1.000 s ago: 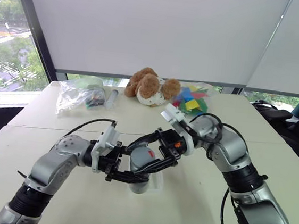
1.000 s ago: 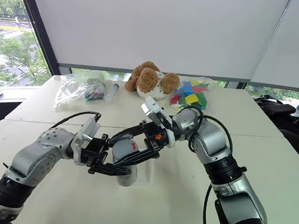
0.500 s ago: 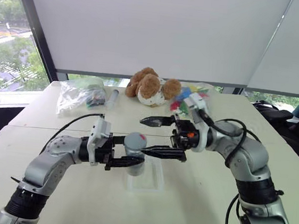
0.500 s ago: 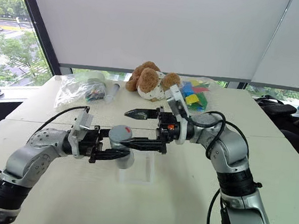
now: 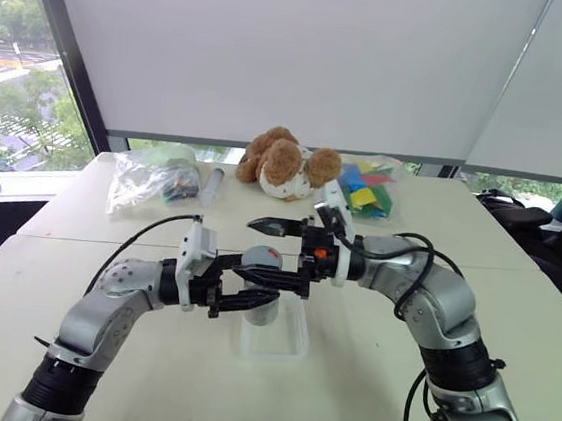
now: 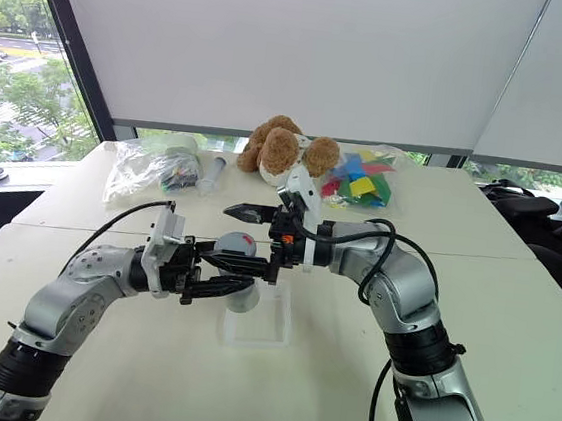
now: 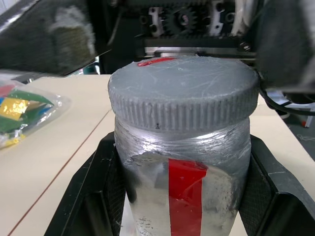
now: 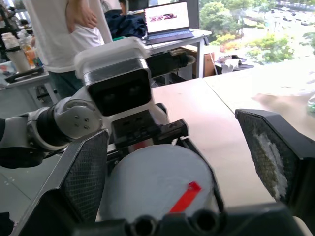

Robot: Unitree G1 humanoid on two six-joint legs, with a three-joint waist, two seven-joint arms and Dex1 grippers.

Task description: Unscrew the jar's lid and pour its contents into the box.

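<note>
My head's two eye views look forward and down over my arms onto the bench, from well back, and share nearly the same scene, one set slightly sideways of the other. My left wrist camera looks along my fingers, very close to the jar, facing my right arm. My right wrist camera faces back, close above the lid. Both wrist views share the lid.
</note>
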